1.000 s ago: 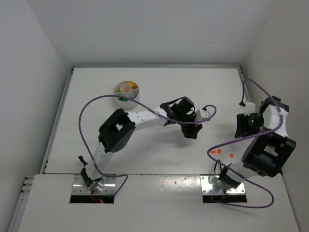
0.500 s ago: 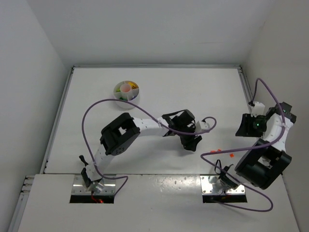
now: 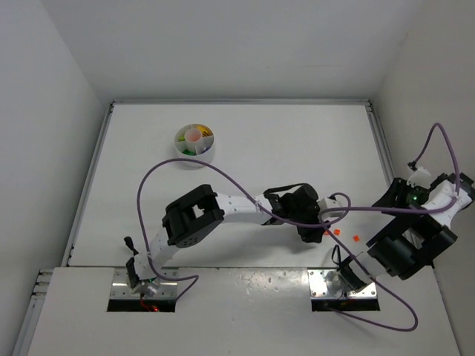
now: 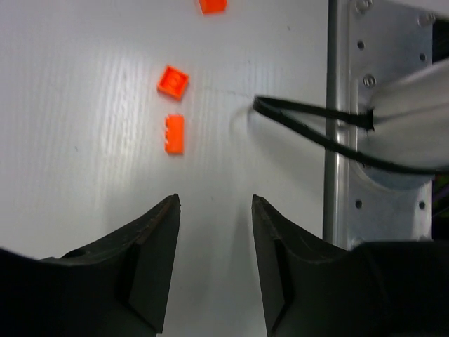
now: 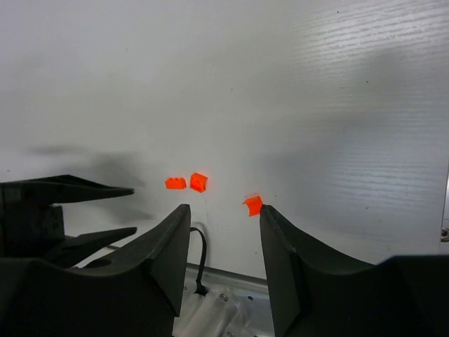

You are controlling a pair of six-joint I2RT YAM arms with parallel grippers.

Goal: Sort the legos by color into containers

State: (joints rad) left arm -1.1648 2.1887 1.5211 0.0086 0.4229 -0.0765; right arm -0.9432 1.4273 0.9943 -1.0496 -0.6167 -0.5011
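Just beyond the left pincer (image 4: 214, 201) lie orange legos (image 4: 174, 133).

- One orange brick (image 4: 212, 5): cropped by the top edge, left wrist view.
- The dish (image 3: 200, 154): pieces (image 3: 194, 136) inside too small to tell apart, overhead view.

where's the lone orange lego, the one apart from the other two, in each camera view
Top external: the lone orange plastic lego brick lies low and right of centre.
Left wrist: at the top edge, partly cut off.
Right wrist: low centre, seen between the tips of the right gripper.
Shared landmark: the two close orange bricks beside it.
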